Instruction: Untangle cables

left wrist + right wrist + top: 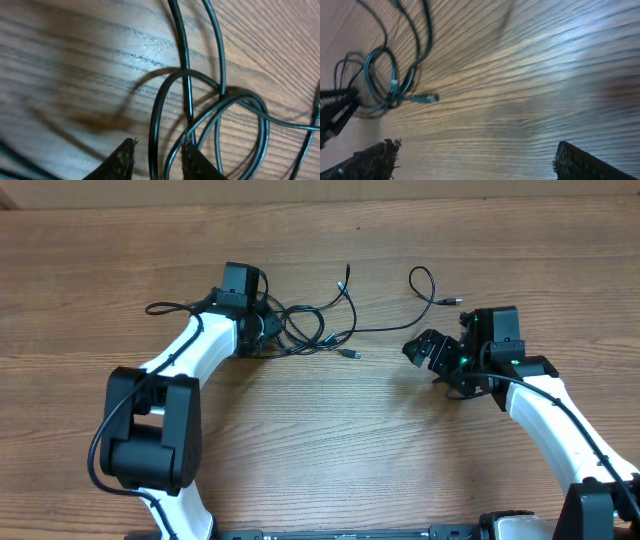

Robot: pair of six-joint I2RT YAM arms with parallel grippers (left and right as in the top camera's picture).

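Observation:
The thin black cables [305,330] lie tangled in loops on the wooden table, left of centre, with plug ends [348,353] sticking out. My left gripper [265,330] is down in the left side of this tangle. In the left wrist view its fingers [159,150] stand narrowly apart with looped cable strands [155,125] between them; a gap shows beside the left finger. My right gripper [420,350] hovers to the right of the tangle, wide open [475,152] over bare wood. From there the tangle [380,75] and a plug [425,98] show at the far left.
One cable curls away as a loop [428,283] at the back right, ending in a plug near the right arm. Another strand [165,307] trails left from the left wrist. The white arms reach in from the front corners.

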